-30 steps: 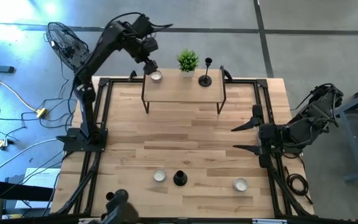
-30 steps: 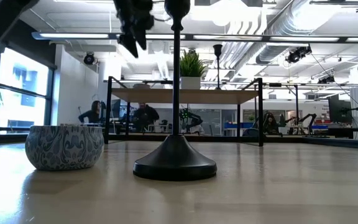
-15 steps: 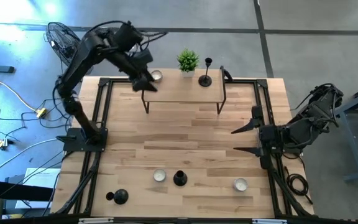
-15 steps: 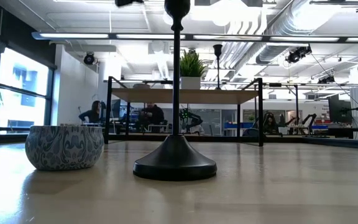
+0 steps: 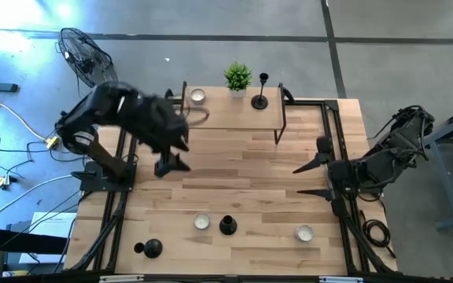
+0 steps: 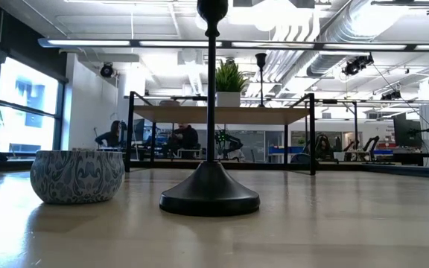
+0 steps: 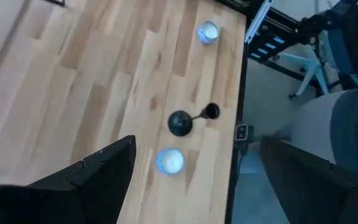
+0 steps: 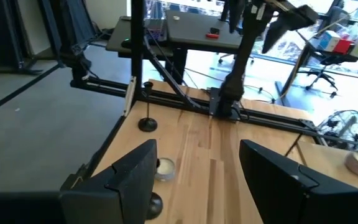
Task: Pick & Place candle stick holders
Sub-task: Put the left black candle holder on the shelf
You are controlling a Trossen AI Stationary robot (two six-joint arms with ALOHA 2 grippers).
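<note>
3 candle stick holders are spread around the 2 claws, and neither claw has one. The left claw (image 5: 174, 156) hangs over the bare wood with its fingers spread wide and nothing between them. The right claw (image 5: 306, 177) waits at the right side of the table, level with the left claw and well apart from it. Its fingers are parted too, and they hold nothing.

Beyond the left claw, toward the table's far edge, stands a raised shelf (image 5: 230, 118). On it the 1st holder (image 5: 260, 101) sits upright, past the claw and off to its right. A small potted plant (image 5: 237, 77) is just beside that holder, and a pale bowl (image 5: 197, 96) sits at the shelf end nearest the claw.

On the opposite side of the left claw, toward the near edge, the 2nd holder (image 5: 227, 226) stands on the table. It lies roughly between the 2 claws' lines and well apart from both. A patterned bowl (image 5: 201, 222) is just beside it, on the side nearer the left claw. The left wrist camera looks down past the spread fingers (image 7: 104, 168) onto this pair.

The 3rd holder (image 5: 151, 248) stands near the front left corner, on the left claw's own side and far from the right claw. We see it upright from the right wrist. 1 more bowl (image 5: 303, 233) rests near the front edge, closest to the right claw.
</note>
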